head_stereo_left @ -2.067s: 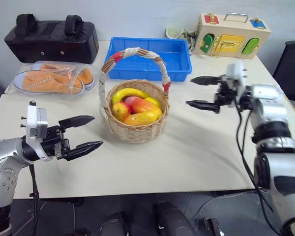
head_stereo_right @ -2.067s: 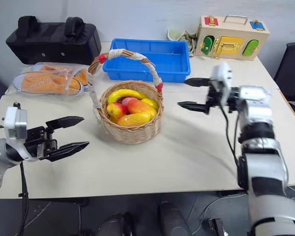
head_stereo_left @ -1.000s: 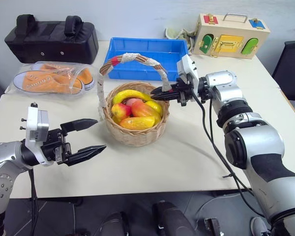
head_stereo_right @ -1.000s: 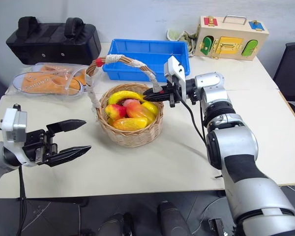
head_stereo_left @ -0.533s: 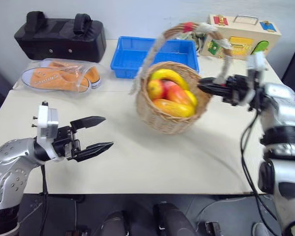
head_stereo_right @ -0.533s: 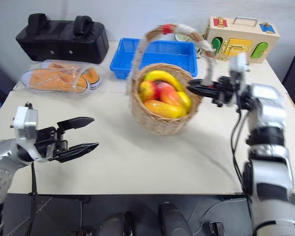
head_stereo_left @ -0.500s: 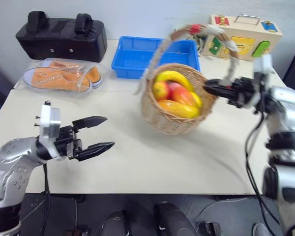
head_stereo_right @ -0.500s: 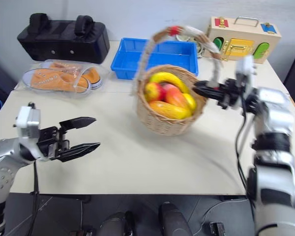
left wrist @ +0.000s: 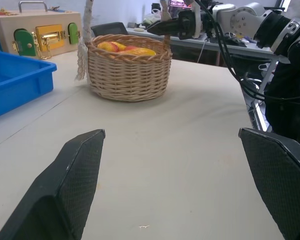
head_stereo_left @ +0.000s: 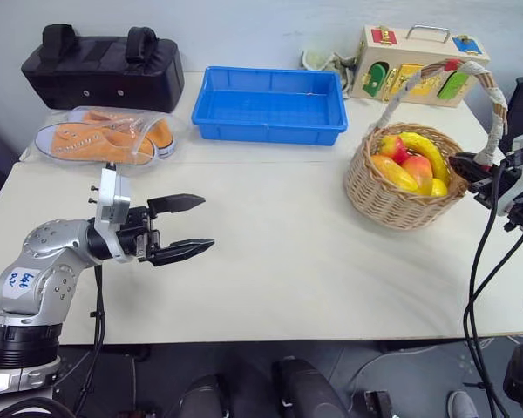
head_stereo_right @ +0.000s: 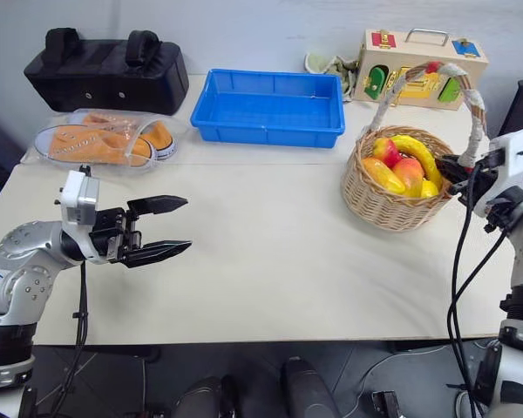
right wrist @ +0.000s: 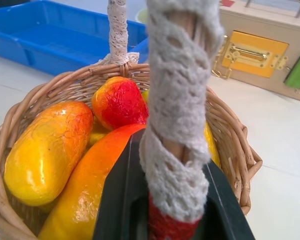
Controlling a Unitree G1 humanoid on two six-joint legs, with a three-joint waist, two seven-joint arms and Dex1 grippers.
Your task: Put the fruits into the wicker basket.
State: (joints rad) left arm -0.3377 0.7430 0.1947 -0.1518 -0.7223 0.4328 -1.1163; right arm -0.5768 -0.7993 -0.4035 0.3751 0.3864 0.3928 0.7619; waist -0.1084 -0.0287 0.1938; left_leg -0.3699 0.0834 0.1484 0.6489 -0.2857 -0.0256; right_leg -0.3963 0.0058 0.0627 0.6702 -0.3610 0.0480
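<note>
Wicker basket [head_stereo_left: 404,190] is seen at the bench's [head_stereo_left: 279,261] right side, fruits [head_stereo_left: 408,165] inside. Its handle base is clamped between the right hand's [right wrist: 165,200] fingers. Left hand [head_stereo_left: 181,228] is held spread wide, empty, above the bench's left part.

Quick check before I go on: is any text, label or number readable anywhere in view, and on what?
White sticker on the left arm: handwritten marks, too small to read with certainty.
Wooden latch box, blue tray, black bag, bagged orange shoes, wicker basket: no text visible.
</note>
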